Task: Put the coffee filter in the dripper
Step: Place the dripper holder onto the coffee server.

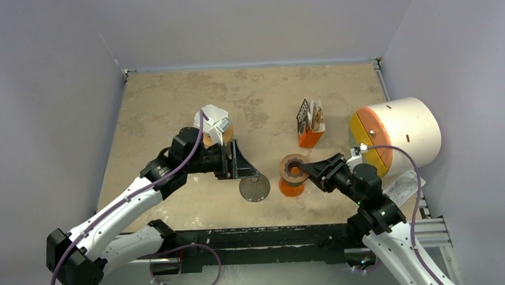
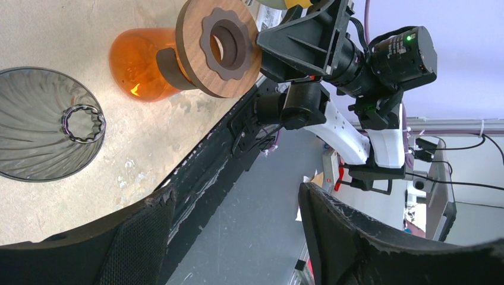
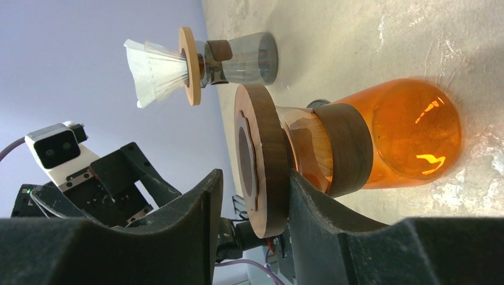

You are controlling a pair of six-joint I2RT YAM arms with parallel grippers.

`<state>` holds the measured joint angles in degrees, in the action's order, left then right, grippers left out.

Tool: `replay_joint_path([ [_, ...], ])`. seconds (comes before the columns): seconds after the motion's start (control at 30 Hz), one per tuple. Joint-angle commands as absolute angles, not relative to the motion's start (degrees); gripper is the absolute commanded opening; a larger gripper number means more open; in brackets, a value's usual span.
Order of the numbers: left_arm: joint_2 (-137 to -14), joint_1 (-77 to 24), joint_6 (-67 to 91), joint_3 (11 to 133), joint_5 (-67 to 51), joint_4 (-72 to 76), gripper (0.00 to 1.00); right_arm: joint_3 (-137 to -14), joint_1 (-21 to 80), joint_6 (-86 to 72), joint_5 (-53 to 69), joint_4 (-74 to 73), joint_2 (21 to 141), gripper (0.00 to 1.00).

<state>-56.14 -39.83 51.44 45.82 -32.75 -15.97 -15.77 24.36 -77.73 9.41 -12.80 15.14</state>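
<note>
1. the coffee filter is pleated white paper. i judge it very light, soft and easy to crush or tear, so a gentle pinch on its flared upper rim suits it better than a squeeze across the body.
2. it stands point down in a wooden ring on a clear glass stand near the middle of the desk, with its rim free above the ring.
3. the left end effector is spread wide and holds nothing. in the top view the filter sits at its 11 o'clock, just beside the wrist and behind the fingers, out of that wrist camera's sight.
4. the right end effector is part open around the edge of the wooden collar of the orange carafe, not gripping it. the filter is at its 10 o'clock, well apart.
5. a grey ribbed cone lies mouth down on the desk at the left end effector's 5 o'clock. i cannot tell whether this cone or the collared carafe is the dripper.
</note>
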Motion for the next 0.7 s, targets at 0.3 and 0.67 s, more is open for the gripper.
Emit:
replay_joint_path([
  [0.3,-55.72,-40.06,50.89,47.14,-33.13,-14.15,0.72,-21.99,24.32,-74.15,6.65,-17.72,15.71,0.46],
  [0.67,-55.81,-40.00,50.85,46.94,-33.21,-14.14,0.72,-27.46,24.28,-67.59,3.05,-28.03,17.56,0.46],
])
